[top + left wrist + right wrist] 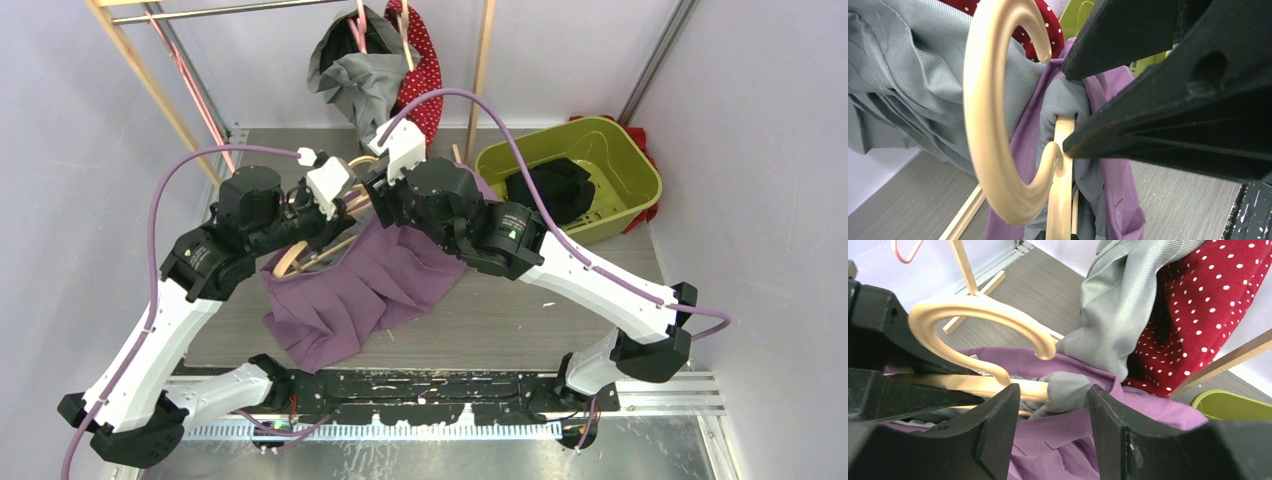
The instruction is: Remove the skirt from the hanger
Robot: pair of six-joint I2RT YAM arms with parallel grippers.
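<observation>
Purple skirt (350, 290) sags onto the counter (520, 310), waistband on the wooden hanger (973, 307). Left pincer (968, 385) clamps the hanger's bar; right pincer (1054, 405) gapes around the grey pad (1068, 390). Freeing it remains undone, I judge.

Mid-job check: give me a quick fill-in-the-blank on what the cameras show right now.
The skirt is ___ in colour.
The green bin holds a ___ garment.
The right gripper has its jaws ___.
The left gripper is shut on the wooden ___.
Missing words: purple, black, open, hanger.
</observation>
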